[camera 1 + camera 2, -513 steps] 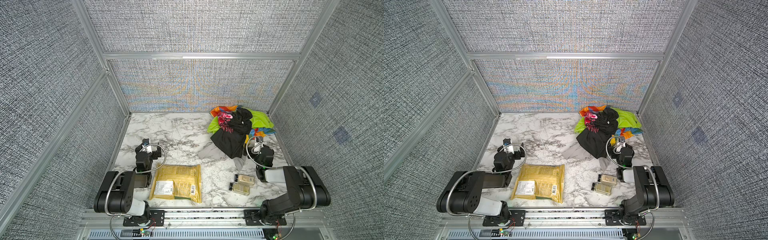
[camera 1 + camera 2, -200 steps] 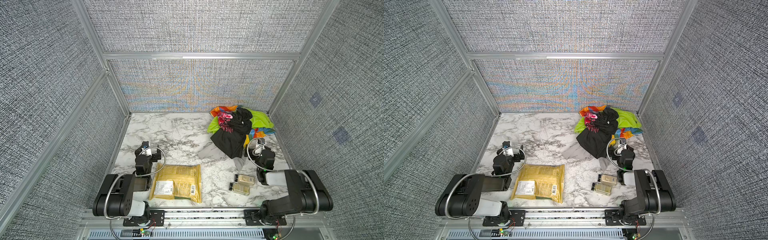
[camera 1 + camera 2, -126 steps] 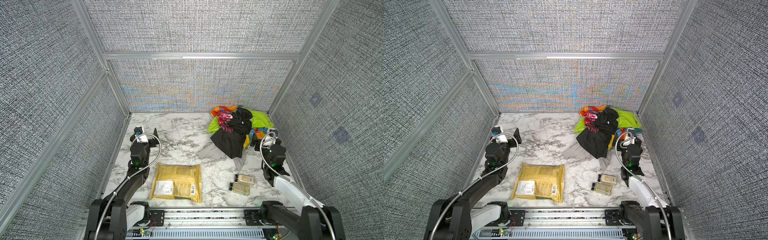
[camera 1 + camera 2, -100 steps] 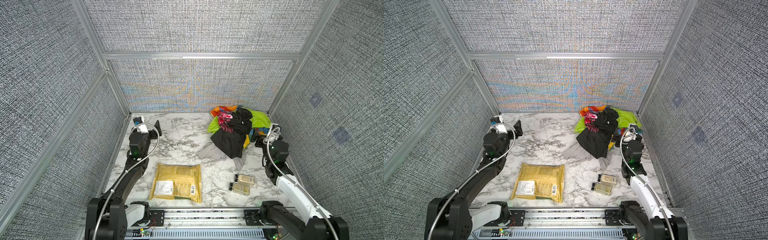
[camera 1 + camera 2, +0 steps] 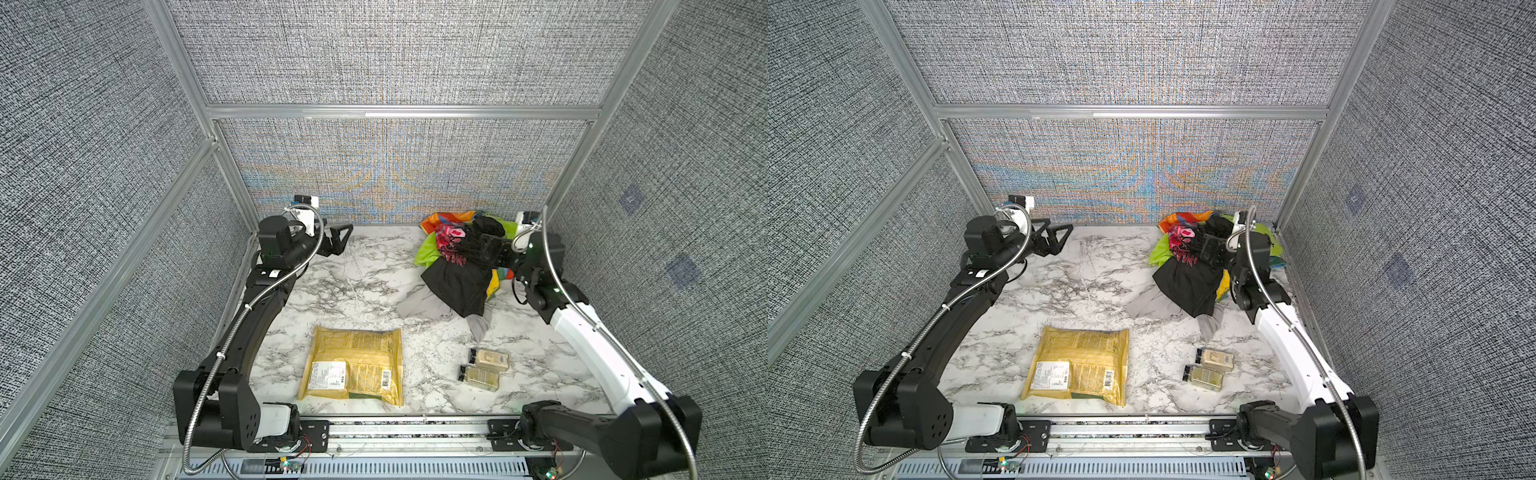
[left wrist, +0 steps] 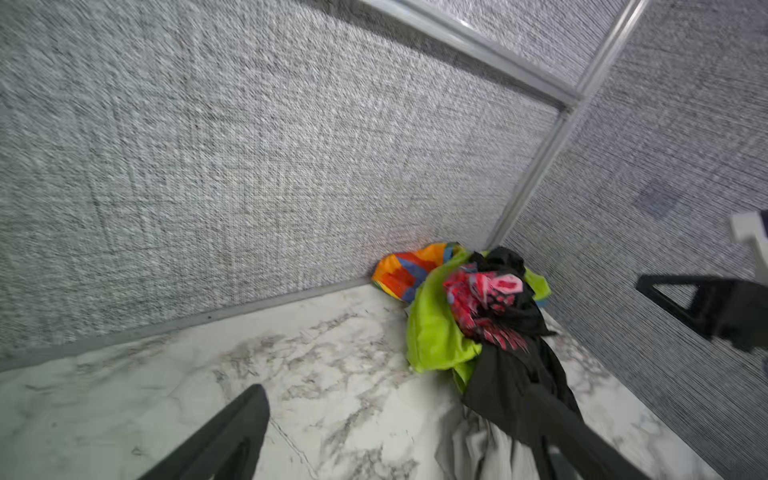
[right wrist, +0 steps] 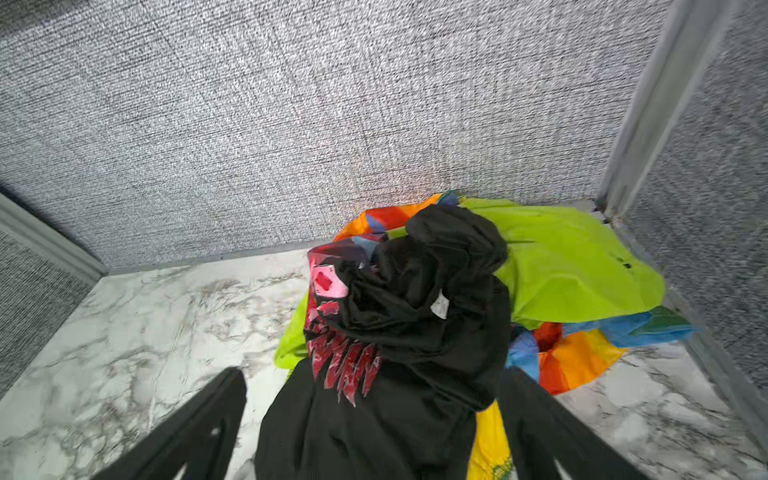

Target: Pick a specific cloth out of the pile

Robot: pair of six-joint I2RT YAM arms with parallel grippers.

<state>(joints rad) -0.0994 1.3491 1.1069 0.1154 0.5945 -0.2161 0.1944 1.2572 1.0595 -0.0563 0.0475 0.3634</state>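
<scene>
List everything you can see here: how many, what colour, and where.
pile: 1, mixed colours, far right corner
grey cloth: 1, light grey, under pile's near edge
black garment: 1, black with red print, atop pile
lime cloth: 1, lime green, in pile
tie-dye cloth: 1, orange-blue, pile's back
package: 1, yellow, front middle
bottles: 2, tan, front right
table: 1, white marble, underneath
left hand: 1, black, open, far left
right hand: 1, black, open, at pile

Near me on the marble tabletop (image 5: 332, 286) lies a yellow package (image 5: 353, 365); two small jars (image 5: 490, 360) sit side by side to its right.
</scene>
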